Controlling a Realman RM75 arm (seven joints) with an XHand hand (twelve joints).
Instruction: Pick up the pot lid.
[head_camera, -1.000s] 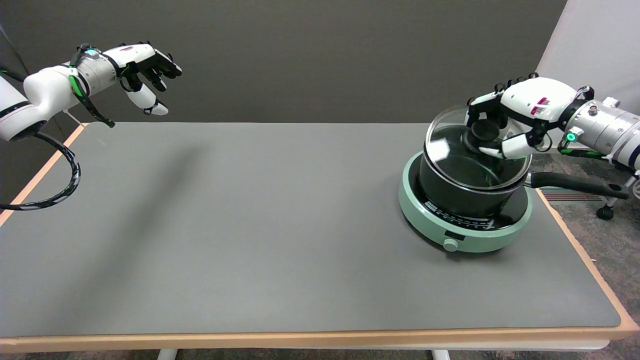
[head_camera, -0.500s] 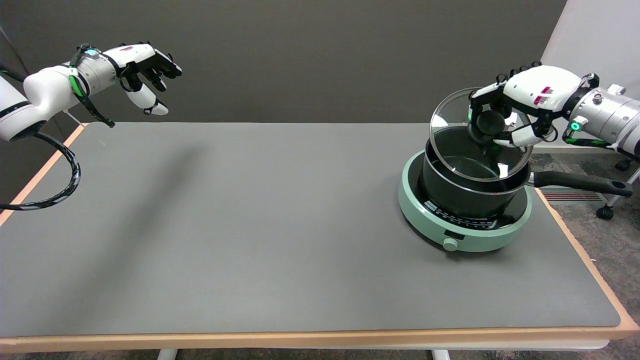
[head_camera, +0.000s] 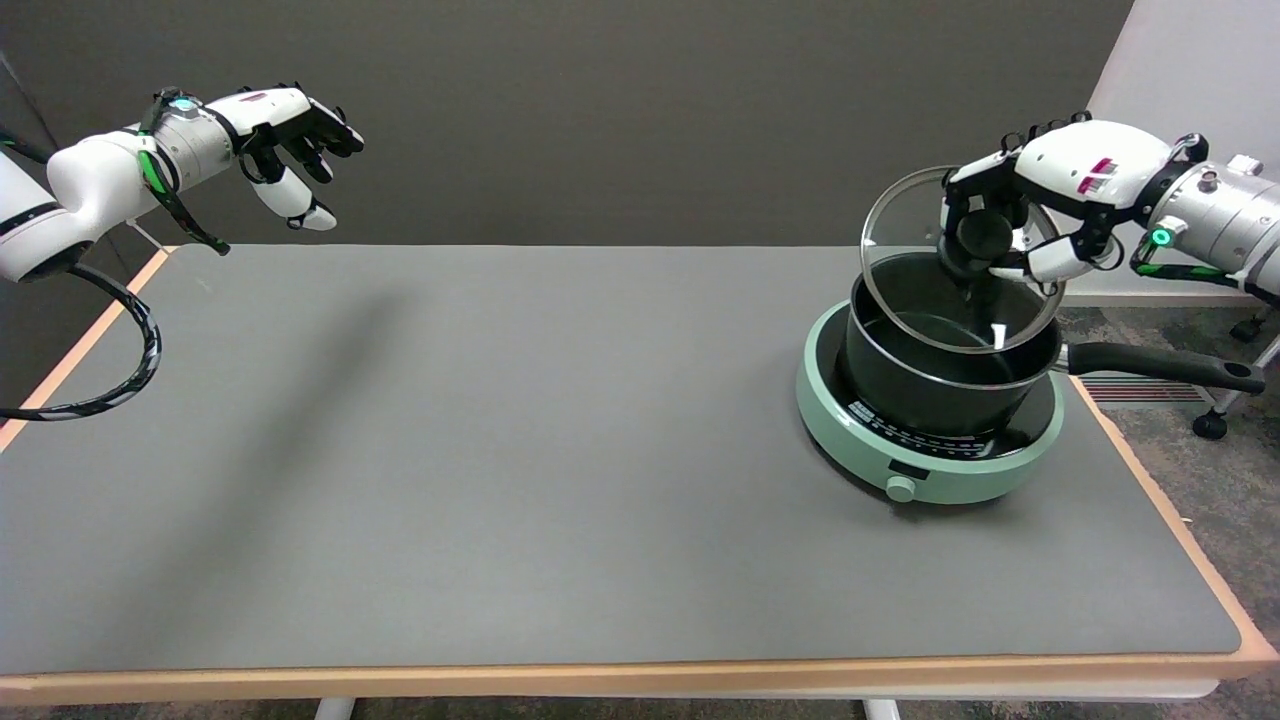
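Lid hangs tilted above the pot, at three o'clock on the desk, its knob clamped in the robot hand. Risk: tilted glass could twist loose or clip the pot's rim.

Grey-topped table w/ tan edge; green hotplate on right end

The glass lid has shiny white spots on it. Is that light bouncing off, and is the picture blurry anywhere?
Head view: yes, the white patches on the lid are glare from lights; you can see the pot through the glass. Head view: the robot hand holding the lid looks sharp, with no blur showing.
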